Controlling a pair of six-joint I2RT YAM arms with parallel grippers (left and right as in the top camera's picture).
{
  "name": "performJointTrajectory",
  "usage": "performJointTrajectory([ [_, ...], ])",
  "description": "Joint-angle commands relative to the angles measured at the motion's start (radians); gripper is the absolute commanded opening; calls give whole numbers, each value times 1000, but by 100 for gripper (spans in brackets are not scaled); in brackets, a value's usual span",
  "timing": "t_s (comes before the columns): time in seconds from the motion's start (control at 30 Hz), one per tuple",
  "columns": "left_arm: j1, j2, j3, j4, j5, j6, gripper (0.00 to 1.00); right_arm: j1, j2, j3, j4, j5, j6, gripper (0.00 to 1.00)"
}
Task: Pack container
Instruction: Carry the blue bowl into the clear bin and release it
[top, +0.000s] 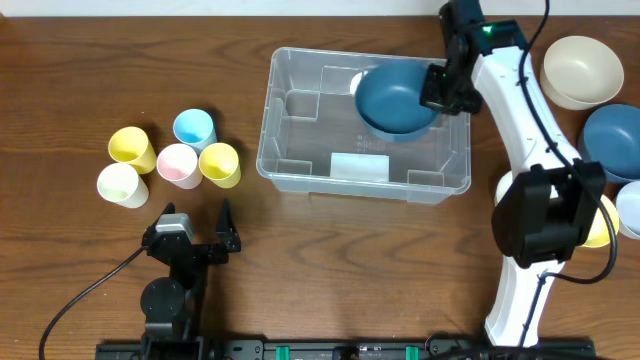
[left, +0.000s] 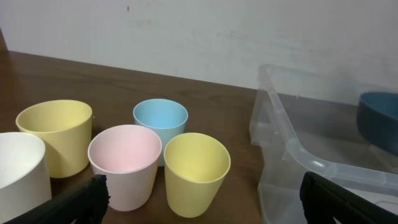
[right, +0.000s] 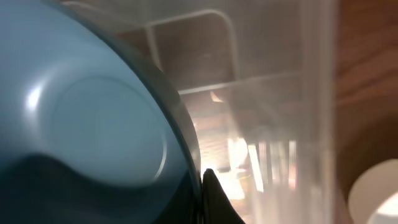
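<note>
Now | step: loading, my right fingers (top: 436, 95) pinch the dark blue bowl (top: 395, 100) by its rim, clear container (top: 300, 168) directly beneath them | left fingers (top: 226, 226) spread, idle | next: I'd lower, then release flat.

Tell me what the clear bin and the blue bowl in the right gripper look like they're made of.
The container: likely rigid plastic, transparent and glossy; the table shows through its moulded, ribbed walls. The dark blue bowl: probably plastic or melamine, opaque, smooth satin finish with soft highlights.
</note>
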Motion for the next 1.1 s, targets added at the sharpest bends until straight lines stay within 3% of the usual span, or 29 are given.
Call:
performJointTrajectory([
  [0.0,6,-5,-16,-39,-16,17,98,-30,3,6,-6,13,-16,5],
  [0.63,6,-5,-16,-39,-16,18,98,-63,92,6,53,1,-46,12],
  [0.8,6,-5,-16,-39,-16,17,98,-63,92,6,93,-14,-79,27],
  [0.97,6,-5,-16,-39,-16,18,98,-64,92,6,137,-14,-89,30],
  [1.07,6,-5,-16,-39,-16,18,98,-64,92,6,169,-13,-118,36],
])
